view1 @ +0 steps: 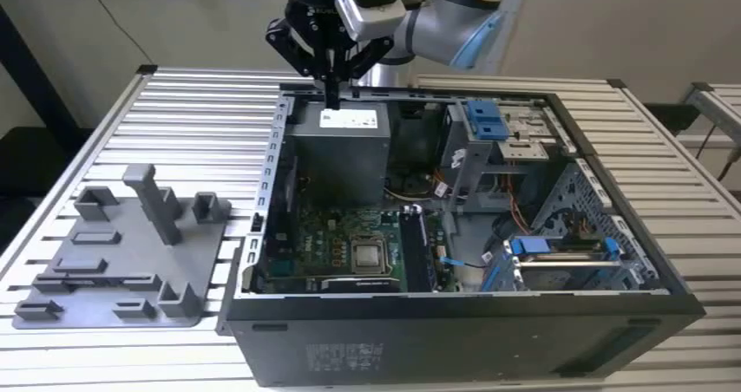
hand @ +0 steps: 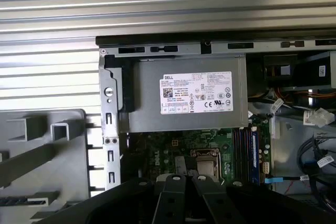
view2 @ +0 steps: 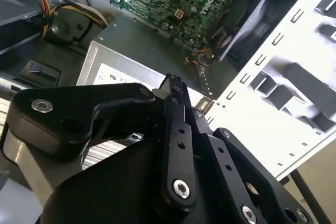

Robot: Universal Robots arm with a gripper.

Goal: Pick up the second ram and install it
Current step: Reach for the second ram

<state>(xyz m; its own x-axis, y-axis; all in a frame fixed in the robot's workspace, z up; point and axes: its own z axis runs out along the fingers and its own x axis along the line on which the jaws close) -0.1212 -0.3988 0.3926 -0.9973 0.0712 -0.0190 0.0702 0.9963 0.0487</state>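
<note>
One open computer case (view1: 463, 323). One grey fixture plate (view1: 116, 271), at the exterior view's left of it. One power supply (view1: 347, 149), far end inside. One gripper (view1: 332, 93), above the far rim, fingers pressed together, empty. Second ram (view1: 417, 246): slotted just beside one processor (view1: 370, 255); long axis near-to-far; stick count unclear.
</note>
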